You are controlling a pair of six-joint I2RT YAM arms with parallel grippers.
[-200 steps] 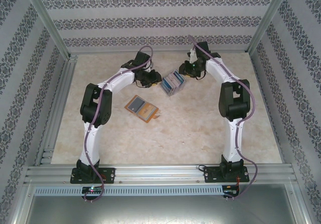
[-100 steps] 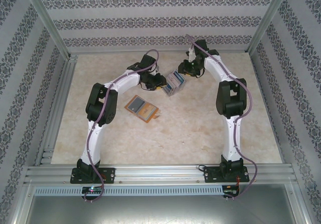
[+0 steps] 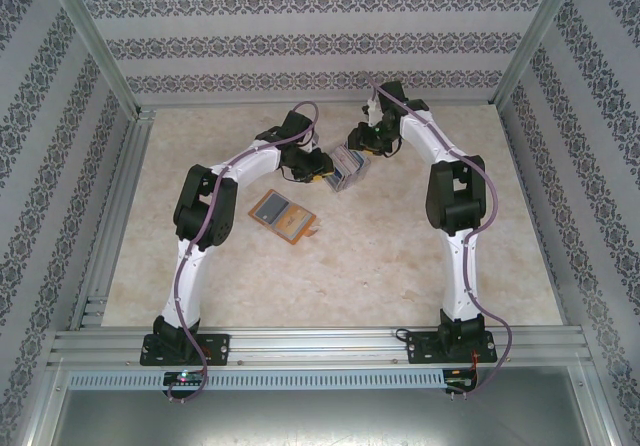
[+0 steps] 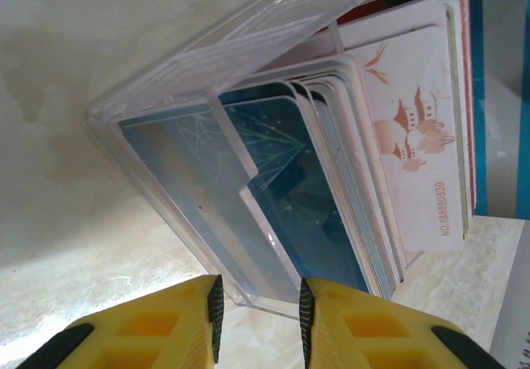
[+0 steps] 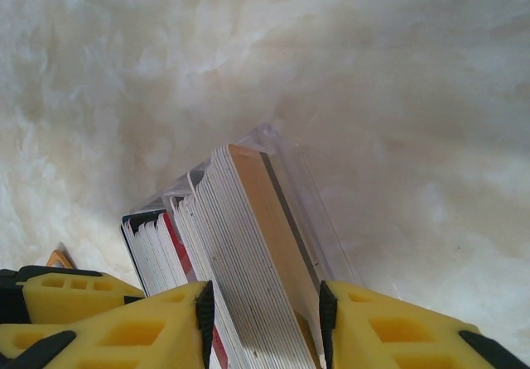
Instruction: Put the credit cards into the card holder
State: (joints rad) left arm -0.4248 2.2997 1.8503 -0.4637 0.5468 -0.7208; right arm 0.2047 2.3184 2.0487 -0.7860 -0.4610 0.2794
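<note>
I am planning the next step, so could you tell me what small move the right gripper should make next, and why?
Probably pinch the right gripper firmly on the stacked plastic credit cards and draw them out. Its fingers straddle them, and the left gripper is part open at a corner of the clear plastic box.

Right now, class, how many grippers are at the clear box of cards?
2. The left gripper is part open at a corner of the clear box; the right gripper straddles the credit cards standing inside it. None seems hidden.
</note>
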